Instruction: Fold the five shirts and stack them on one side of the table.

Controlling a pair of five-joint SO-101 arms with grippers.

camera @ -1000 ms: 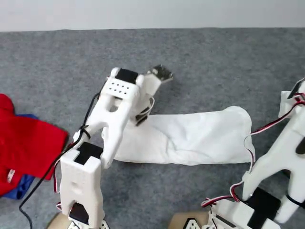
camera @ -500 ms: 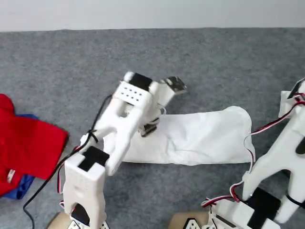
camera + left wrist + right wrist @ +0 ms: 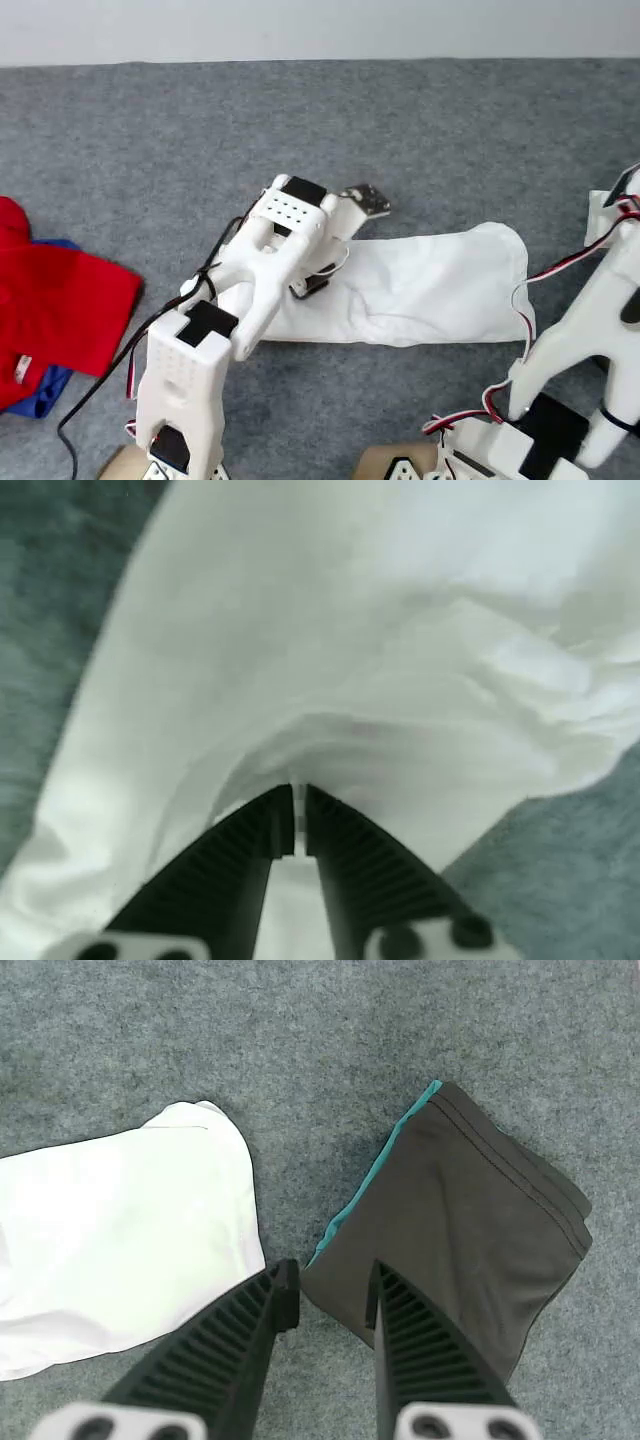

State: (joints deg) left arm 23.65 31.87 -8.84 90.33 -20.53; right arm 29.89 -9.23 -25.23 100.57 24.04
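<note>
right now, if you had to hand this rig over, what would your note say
Left jaws: shut on a pinch of the white shirt.
Right jaws: open, holding nothing, above the table where the white shirt's end and the dark shirt lie side by side.
Done: the dark shirt lies folded on the teal shirt at the right arm's side.
Left: finish folding the white shirt, now a long strip, then stack it on the dark one, then fold and stack the red and blue there too.
</note>
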